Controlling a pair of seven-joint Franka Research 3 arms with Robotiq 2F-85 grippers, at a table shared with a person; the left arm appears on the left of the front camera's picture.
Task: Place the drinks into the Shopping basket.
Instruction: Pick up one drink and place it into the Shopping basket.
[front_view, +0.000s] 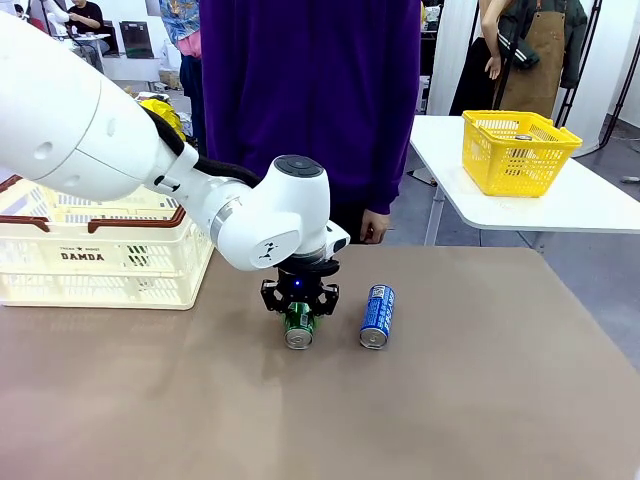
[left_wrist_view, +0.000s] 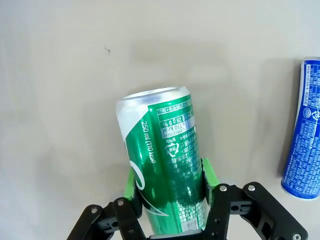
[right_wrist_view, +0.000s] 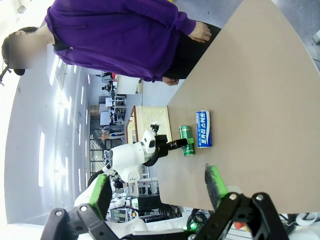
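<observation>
A green can (front_view: 298, 330) lies on its side on the brown table, its silver top toward me. My left gripper (front_view: 299, 314) reaches down over it and is shut on it. In the left wrist view the green pads (left_wrist_view: 131, 182) press both sides of the green can (left_wrist_view: 161, 160). A blue can (front_view: 377, 316) lies just right of it, apart from the gripper, and its edge shows as the blue can (left_wrist_view: 305, 150). The Shopping basket (front_view: 60, 262) stands at the table's left. My right gripper (right_wrist_view: 157, 192) hangs open above the table, nothing between its fingers.
A person in a purple top (front_view: 310, 100) stands at the far edge, one hand (front_view: 374, 226) near the table. A yellow mesh basket (front_view: 518, 152) sits on a separate white table at the back right. The brown tabletop (front_view: 480, 380) is bare to the front and right.
</observation>
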